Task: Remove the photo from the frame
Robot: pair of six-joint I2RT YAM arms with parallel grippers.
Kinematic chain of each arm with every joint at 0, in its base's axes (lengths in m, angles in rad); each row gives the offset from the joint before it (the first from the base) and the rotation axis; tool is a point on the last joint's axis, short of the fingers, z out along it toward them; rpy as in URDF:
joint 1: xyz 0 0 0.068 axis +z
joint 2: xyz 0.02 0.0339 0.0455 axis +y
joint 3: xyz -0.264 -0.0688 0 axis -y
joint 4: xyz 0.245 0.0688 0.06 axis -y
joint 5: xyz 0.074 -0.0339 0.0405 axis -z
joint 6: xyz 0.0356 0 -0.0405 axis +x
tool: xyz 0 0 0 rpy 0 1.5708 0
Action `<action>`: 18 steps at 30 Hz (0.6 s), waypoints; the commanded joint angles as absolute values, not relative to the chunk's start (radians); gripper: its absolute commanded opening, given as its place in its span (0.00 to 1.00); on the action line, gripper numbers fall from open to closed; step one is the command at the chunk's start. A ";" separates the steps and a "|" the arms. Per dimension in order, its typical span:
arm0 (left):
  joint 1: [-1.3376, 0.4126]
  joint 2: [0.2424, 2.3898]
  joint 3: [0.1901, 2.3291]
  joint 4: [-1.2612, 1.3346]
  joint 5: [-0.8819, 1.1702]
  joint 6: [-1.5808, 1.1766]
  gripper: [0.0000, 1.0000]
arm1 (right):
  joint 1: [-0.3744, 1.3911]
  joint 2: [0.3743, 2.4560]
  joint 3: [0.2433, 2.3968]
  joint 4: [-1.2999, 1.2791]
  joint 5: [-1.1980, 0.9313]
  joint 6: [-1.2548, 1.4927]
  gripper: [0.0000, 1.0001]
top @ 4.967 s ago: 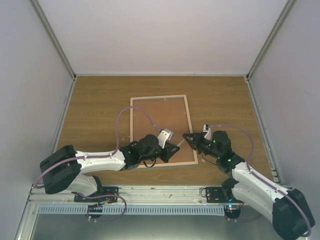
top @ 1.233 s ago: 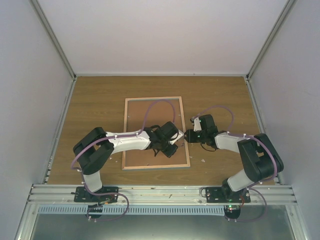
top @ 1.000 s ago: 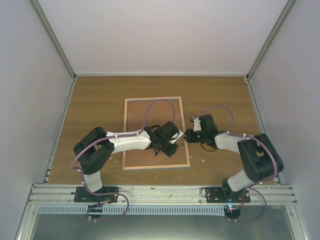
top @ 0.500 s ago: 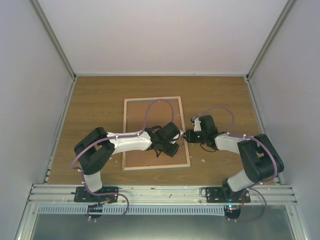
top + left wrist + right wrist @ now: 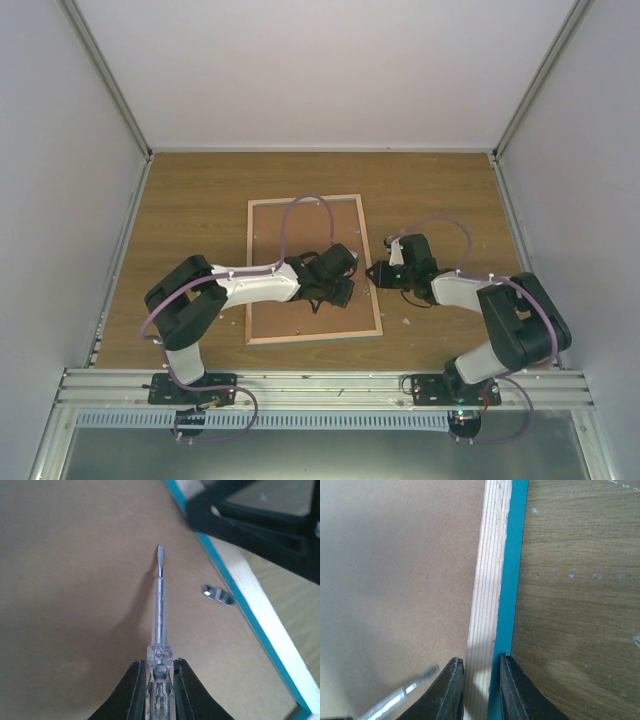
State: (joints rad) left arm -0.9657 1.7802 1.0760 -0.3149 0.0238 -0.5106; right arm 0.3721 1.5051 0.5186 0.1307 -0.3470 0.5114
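One screwdriver [image 5: 159,605] clamped in left tool [image 5: 160,667]; right tool [image 5: 481,662] pinches frame [image 5: 492,580], panel [image 5: 395,580] inside.

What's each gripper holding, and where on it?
Left gripper holds a screwdriver by its clear handle. Right gripper pinches the frame across its side rail.

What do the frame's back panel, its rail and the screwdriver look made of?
Frame back panel: likely fibreboard, brown, matte, finely speckled.
Frame rail: pale bare wood with straight grain lines, turquoise paint on the outer side.
Screwdriver: shiny metal shaft, clear handle, probably plastic.
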 commanded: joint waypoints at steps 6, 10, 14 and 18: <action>-0.964 1.715 1.038 -0.264 -0.068 -0.603 0.00 | 0.388 1.450 0.480 0.123 -0.382 0.537 0.17; -0.976 1.668 1.029 -0.261 -0.062 -0.592 0.00 | 0.389 1.439 0.482 0.117 -0.379 0.534 0.17; -0.991 1.646 1.030 -0.263 -0.015 -0.565 0.00 | 0.388 1.430 0.489 0.100 -0.368 0.525 0.18; -1.024 1.678 1.055 -0.285 0.029 -0.540 0.00 | 0.388 1.427 0.491 0.091 -0.360 0.519 0.18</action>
